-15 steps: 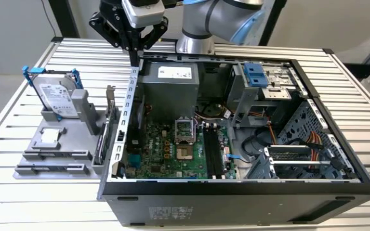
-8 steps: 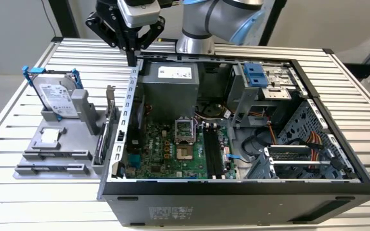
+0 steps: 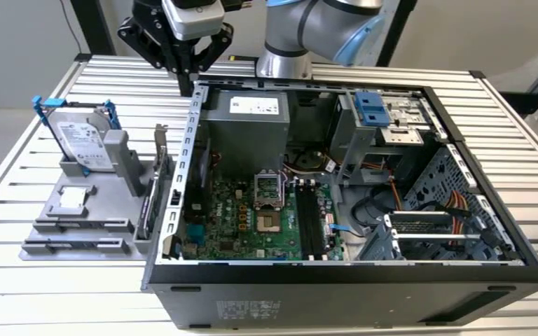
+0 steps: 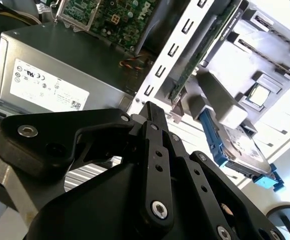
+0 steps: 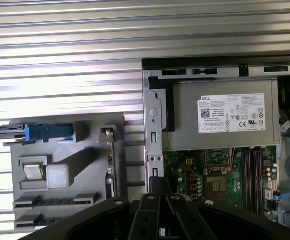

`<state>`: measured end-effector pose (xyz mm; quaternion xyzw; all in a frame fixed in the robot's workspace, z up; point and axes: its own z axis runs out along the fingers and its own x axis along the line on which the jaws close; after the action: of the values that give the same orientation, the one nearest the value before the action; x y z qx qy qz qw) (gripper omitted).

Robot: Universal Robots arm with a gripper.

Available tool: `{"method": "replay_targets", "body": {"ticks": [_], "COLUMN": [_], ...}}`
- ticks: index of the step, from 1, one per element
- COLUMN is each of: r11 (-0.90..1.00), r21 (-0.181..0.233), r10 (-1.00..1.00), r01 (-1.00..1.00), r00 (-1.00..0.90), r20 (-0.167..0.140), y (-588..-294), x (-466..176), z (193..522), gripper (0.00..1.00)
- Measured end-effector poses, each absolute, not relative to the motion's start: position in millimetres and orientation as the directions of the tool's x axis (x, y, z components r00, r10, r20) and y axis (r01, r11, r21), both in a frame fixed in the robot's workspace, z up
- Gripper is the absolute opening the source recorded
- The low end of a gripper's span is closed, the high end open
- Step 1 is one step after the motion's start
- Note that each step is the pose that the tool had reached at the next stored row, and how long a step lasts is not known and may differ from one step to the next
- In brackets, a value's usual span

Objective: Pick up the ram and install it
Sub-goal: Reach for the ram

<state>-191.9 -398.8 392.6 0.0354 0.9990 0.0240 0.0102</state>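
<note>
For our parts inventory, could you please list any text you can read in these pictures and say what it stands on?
White label on the power supply: "DELL" and the CE mark; fine print too small to read.
Label on the hard drive: too small to read.
Sticker on the case: too small to read.

A white rectangular printed label point(image 5: 232, 113) lies on the grey metal power-supply box point(image 5: 182, 120), far inside the open black computer case point(image 3: 344, 287). At the exterior view's left, a silver blue-framed hard drive point(image 3: 75, 126) bears a white sticker point(image 3: 87, 148). The fine print on both is illegible.
</note>
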Motion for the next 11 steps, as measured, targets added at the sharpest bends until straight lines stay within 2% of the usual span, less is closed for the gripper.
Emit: {"method": "replay_targets", "body": {"ticks": [11], "r11": [0.996], "r21": [0.049], "r10": [0.071], "r01": [0.07], "r00": [-0.997], "r20": [-0.019], "y": [-398.8], "x": [-202.4], "z": [392.6], "gripper": [0.0]}}
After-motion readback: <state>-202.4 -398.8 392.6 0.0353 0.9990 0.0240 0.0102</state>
